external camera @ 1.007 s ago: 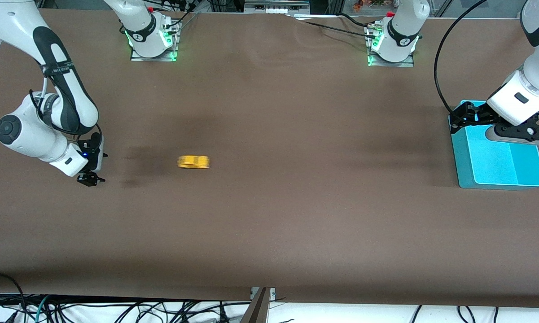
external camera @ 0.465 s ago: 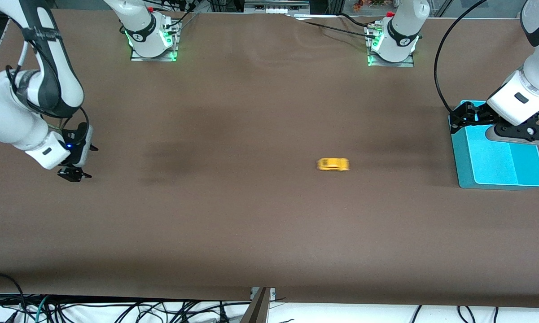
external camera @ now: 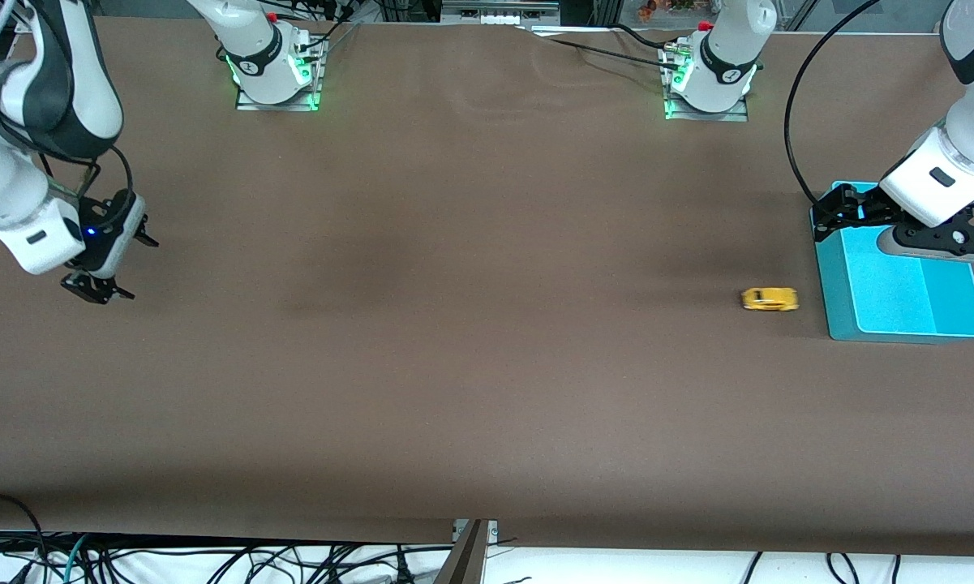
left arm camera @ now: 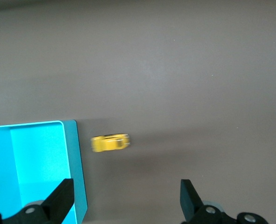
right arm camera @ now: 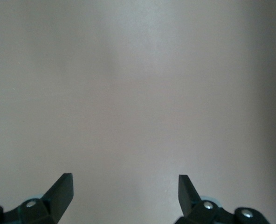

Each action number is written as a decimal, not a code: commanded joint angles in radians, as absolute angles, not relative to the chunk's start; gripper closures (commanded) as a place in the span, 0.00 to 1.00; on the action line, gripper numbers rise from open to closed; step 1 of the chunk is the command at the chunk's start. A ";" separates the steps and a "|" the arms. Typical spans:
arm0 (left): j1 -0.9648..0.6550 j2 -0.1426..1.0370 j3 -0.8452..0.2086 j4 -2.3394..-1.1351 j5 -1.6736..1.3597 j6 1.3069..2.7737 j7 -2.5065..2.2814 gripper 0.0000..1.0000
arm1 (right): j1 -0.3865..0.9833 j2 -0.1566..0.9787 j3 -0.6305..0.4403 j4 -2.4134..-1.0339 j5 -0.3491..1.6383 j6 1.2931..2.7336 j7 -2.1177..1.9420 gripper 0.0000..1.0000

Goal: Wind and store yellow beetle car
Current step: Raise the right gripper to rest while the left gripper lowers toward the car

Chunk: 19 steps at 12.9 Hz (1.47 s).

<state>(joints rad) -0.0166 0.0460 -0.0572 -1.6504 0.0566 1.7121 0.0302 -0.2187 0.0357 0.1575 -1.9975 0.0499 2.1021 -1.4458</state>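
Yellow beetle car (external camera: 770,299) rolls on the brown bench (external camera: 487,389) just beside the blue bin (external camera: 839,316), long axis pointing at it, near the left gripper (external camera: 827,217), fingers released, while the right gripper (external camera: 97,288) waits spread well apart.

Place: a robotics lab, my workplace.
Surface: my bench, a brown-covered table (external camera: 487,389).
Mounts: my bases (external camera: 276,77) bolted to metal plates, green lights glowing.
Clutter: loose cables (external camera: 211,564) tangled below the table's edge.
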 commanded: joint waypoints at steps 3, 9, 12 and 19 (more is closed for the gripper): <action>-0.021 0.051 -0.052 -1.632 0.060 1.700 0.029 0.00 | -0.219 -0.054 0.160 -1.987 0.057 2.011 -1.242 0.01; -0.026 0.051 -0.055 -1.632 0.066 1.677 0.041 0.00 | -0.138 -0.115 0.135 -1.953 0.051 1.927 -0.757 0.01; -0.032 0.052 -0.054 -1.632 0.064 1.634 0.199 0.00 | -0.092 -0.118 0.120 -1.882 0.049 1.826 -0.478 0.01; -0.020 0.074 -0.052 -1.649 0.066 1.638 0.478 0.00 | -0.054 -0.112 0.094 -1.805 0.049 1.715 -0.144 0.01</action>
